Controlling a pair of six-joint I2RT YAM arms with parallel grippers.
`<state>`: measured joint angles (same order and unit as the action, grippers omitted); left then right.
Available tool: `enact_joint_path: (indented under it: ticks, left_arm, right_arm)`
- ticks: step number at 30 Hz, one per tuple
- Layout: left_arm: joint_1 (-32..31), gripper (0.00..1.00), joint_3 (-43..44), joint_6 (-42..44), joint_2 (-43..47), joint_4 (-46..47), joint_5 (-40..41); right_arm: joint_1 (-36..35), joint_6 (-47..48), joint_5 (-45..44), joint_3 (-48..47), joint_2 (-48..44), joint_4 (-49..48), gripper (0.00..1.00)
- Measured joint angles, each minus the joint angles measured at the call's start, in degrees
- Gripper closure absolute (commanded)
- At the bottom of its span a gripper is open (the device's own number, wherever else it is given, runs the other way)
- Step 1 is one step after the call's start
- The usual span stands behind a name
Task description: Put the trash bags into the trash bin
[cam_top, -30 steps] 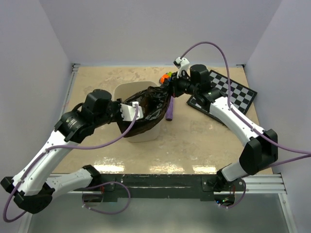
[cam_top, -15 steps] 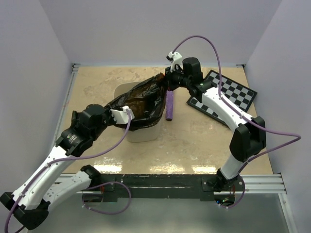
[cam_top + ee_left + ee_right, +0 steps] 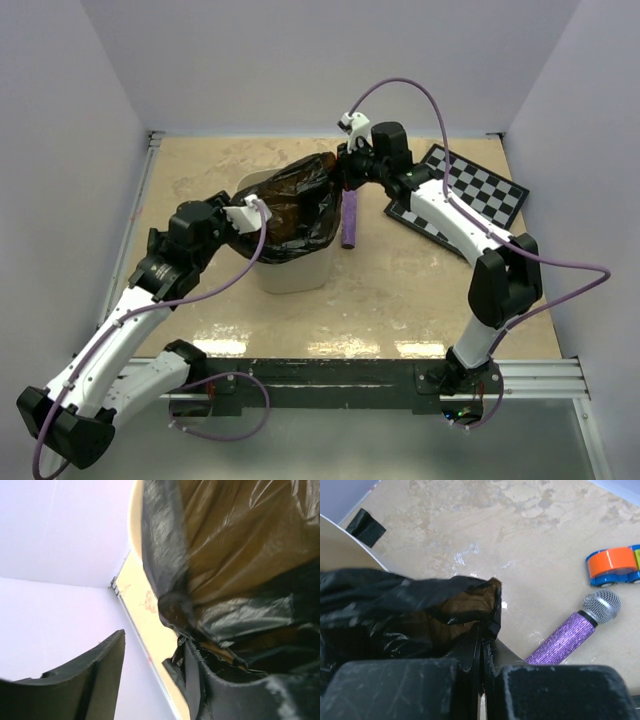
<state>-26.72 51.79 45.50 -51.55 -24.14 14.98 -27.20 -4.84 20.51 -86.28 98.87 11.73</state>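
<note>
The trash bin [image 3: 292, 268] stands left of centre in the top view on the table [image 3: 200, 170]. The trash bag [image 3: 297, 203] is spread over its mouth and sags into it, so the dark film covers most of the opening, while a strip of cream rim shows on the left side. The left gripper [image 3: 250, 212] sits at the left edge of the bag, just over the bin's rim. In the left wrist view its fingers [image 3: 85, 680] stand wide apart with only wall and table showing in the gap, and crinkled film is bunched against the right-hand finger and rises to the upper right of the frame. The right gripper [image 3: 343, 178] is at the upper right corner of the bag. In the right wrist view its fingers [image 3: 395, 690] are pressed together at the bottom of the frame, with a fold of the bag [image 3: 395, 610] pinched in the thin slit between them. A purple microphone [image 3: 565, 637] lies on the table just right of the bin. A toy car [image 3: 615, 566] sits at the right edge beyond it, and a patch of black tape [image 3: 365, 527] is stuck at the upper left. A chequered board [image 3: 470, 195] lies to the right under the right arm.
</note>
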Motion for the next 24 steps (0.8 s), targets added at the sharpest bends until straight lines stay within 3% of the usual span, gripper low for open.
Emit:
enact_joint_path:
  ticks: [5,13,18,24]
  left_arm:
    - [0.13,0.37,-5.55,-2.60,5.79,0.81,-2.27]
    - [0.09,0.29,-7.76,-9.44,10.97,-4.55,-11.08]
    - [0.13,0.27,1.95,-13.44,10.93,-9.81,-17.92]
    - [0.48,0.25,14.43,-14.47,7.72,-14.08,-22.29]
  right_arm:
    - [0.00,0.00,0.35,4.50,0.24,0.15,0.92]
    - [0.00,1.90,2.01,5.51,0.37,2.54,0.69]
    - [0.00,8.83,2.67,1.31,-0.11,8.70,0.58]
    - [0.70,18.25,3.26,-6.88,-1.68,17.16,0.55]
